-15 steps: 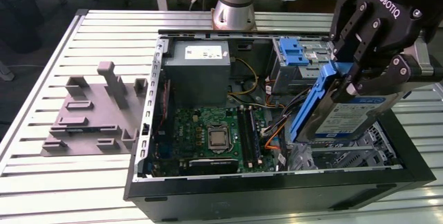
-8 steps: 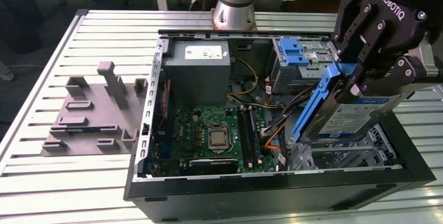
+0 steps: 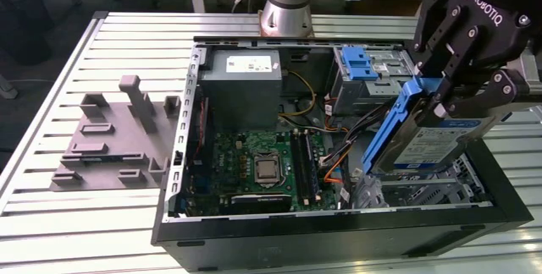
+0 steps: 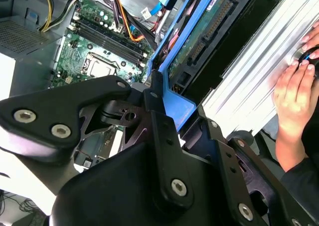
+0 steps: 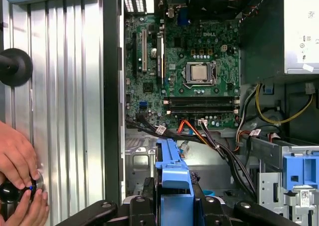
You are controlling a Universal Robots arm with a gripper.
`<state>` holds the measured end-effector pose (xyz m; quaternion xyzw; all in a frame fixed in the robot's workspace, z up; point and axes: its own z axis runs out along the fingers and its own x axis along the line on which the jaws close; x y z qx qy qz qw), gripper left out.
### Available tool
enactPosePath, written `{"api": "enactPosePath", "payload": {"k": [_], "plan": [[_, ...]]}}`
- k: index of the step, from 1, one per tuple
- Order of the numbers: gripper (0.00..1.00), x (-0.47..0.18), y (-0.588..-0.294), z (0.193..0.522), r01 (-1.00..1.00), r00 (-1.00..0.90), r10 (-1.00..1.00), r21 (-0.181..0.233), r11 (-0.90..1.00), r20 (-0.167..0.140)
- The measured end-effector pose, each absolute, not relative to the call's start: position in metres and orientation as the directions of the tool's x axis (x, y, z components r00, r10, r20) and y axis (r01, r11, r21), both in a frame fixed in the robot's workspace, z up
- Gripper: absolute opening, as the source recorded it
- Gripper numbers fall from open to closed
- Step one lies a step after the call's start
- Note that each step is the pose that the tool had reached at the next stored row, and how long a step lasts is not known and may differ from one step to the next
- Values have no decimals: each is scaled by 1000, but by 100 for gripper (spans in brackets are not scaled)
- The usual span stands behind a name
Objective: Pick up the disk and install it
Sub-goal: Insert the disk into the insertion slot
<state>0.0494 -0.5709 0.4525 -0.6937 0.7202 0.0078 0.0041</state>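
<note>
From where I stand, the gripper (image 3: 453, 99) is up over the corner of the open computer case (image 3: 339, 233) at the exterior view's right. Its fingers (image 3: 499, 90) are pinched on the upper end of the disk (image 3: 436, 141), so the disk hangs below them, off the table (image 3: 76, 223) and clear of any rest. The disk is not level. Its long axis slants steeply, with the held end high and towards the exterior view's right. The free end is low and points down and inward at the metal drive cage (image 3: 432, 188) in that corner of the case. The blue frame (image 3: 391, 125) runs along the edge that faces the green board (image 3: 263, 160). I would say the low end is right at the mouth of the cage, but I cannot tell whether it touches the metal yet. A bundle of orange and black cables (image 3: 336, 156) lies just beside that low end, between the cage and the board. In the first wrist view a person's hands (image 5: 17, 158) rest on the ribbed table just outside the case wall, well apart from the disk.
</note>
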Motion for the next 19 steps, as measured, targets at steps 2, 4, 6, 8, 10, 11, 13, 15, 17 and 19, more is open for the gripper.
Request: {"api": "enactPosePath", "payload": {"k": [2,4,6,8,10,11,13,15,17,19], "plan": [[37,50,-571,452,-999,-37,-999,6,37,-17],[37,52,-571,452,-999,-37,-999,6,37,-17],[37,55,-571,451,-999,-37,-999,6,37,-17],[37,57,-571,451,-999,-37,-999,6,37,-17],[37,59,-571,450,-999,-37,-999,6,37,-17],[37,60,-571,450,-999,-37,-999,6,37,-17],[37,61,-571,449,-999,-38,-999,6,38,-17],[37,62,-571,448,-999,-38,-999,6,38,-17],[37,64,-571,448,-999,-39,-999,6,38,-17],[37,65,-571,447,-999,-39,-999,6,39,-17]]}}
